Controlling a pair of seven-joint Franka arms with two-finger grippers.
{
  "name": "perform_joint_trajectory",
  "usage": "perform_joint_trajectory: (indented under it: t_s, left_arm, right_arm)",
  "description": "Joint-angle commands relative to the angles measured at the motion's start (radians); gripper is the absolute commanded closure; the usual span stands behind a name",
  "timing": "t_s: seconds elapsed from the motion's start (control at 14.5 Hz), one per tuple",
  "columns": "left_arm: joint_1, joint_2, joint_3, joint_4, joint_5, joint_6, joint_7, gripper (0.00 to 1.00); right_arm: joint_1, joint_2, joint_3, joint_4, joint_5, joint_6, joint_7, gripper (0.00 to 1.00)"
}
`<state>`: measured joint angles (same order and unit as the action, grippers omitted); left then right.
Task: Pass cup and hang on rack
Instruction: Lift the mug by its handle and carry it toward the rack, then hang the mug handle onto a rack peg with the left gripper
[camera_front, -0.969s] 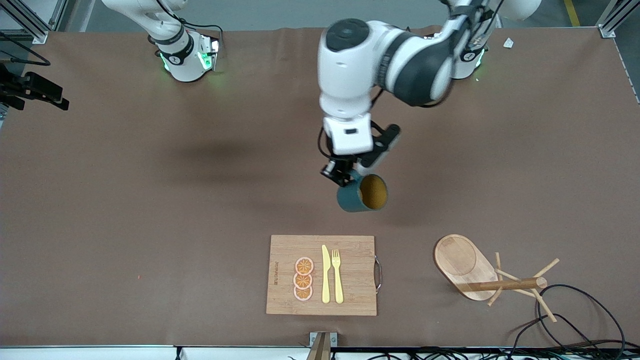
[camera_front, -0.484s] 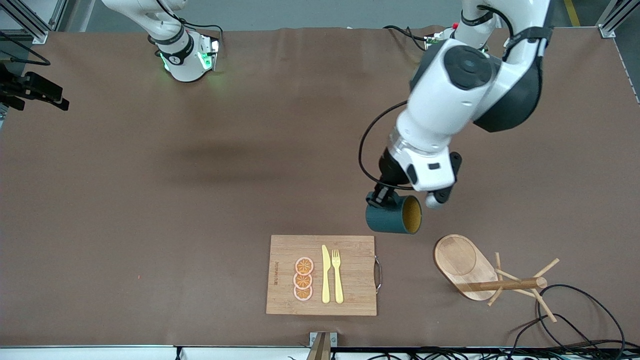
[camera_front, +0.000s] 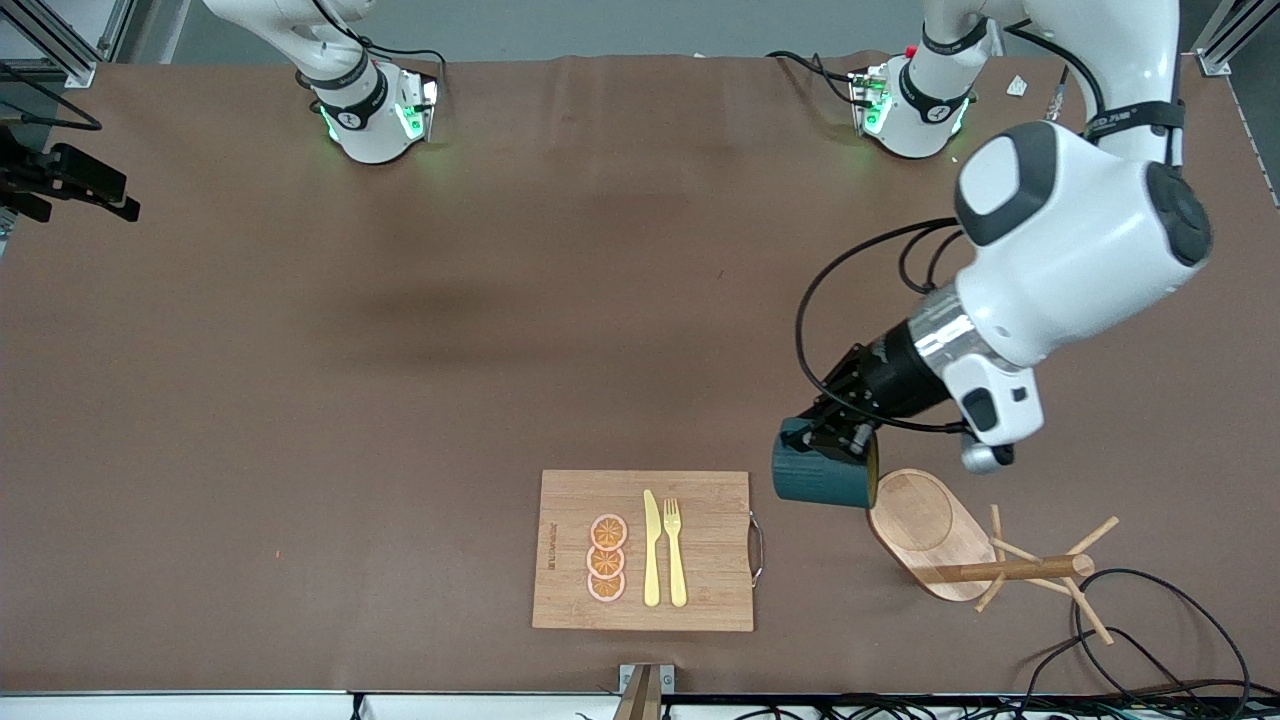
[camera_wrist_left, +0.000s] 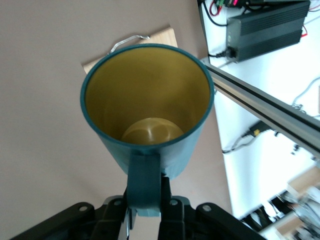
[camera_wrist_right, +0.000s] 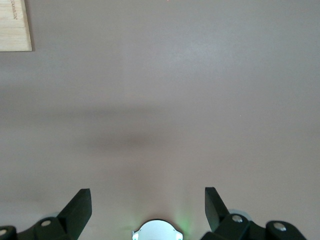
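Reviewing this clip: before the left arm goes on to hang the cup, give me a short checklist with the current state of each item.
1. Left gripper shut on the cup by its handle: ok.
2. Cup is empty inside, seen in the left wrist view: ok.
3. Rack upright with pegs showing: ok.
4. Cup handle lined up with a peg: not ok, the cup hangs over the table at the edge of the rack's base.
5. Right gripper open, over bare table, away from the rack: ok, that arm waits.
6. Cutting board apart from the cup: ok.
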<state>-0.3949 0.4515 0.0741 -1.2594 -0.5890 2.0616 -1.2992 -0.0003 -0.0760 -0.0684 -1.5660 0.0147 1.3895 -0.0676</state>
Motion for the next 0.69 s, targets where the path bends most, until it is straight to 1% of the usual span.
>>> perform_joint_trajectory:
  t_s: [0.0, 0.07, 0.21, 0.35, 0.48, 0.62]
  left_arm:
    - [0.060, -0.014, -0.008, -0.018, -0.153, 0.011, 0.090, 1.00]
    - [0.086, -0.010, -0.007, -0.020, -0.231, 0.009, 0.163, 1.00]
    - [0.151, 0.002, -0.007, -0.023, -0.343, -0.004, 0.288, 1.00]
    - [0.206, 0.030, -0.008, -0.021, -0.419, -0.052, 0.337, 1.00]
    - [0.247, 0.052, -0.008, -0.020, -0.477, -0.089, 0.443, 1.00]
    - [0.272, 0.082, -0.008, -0.020, -0.555, -0.119, 0.523, 1.00]
  right_arm:
    - [0.000, -0.033, -0.002, -0.031, 0.010, 0.011, -0.035, 0.00]
    - [0.000, -0.034, -0.001, -0.031, 0.008, 0.011, -0.034, 0.00]
    - [0.000, -0.034, -0.001, -0.031, 0.005, 0.011, -0.034, 0.00]
    - [0.000, -0.034, -0.001, -0.031, 0.004, 0.010, -0.029, 0.00]
    - [0.000, -0.034, 0.001, -0.029, 0.004, 0.006, -0.011, 0.00]
    - [0.002, -0.034, 0.001, -0.031, 0.004, 0.000, 0.012, 0.00]
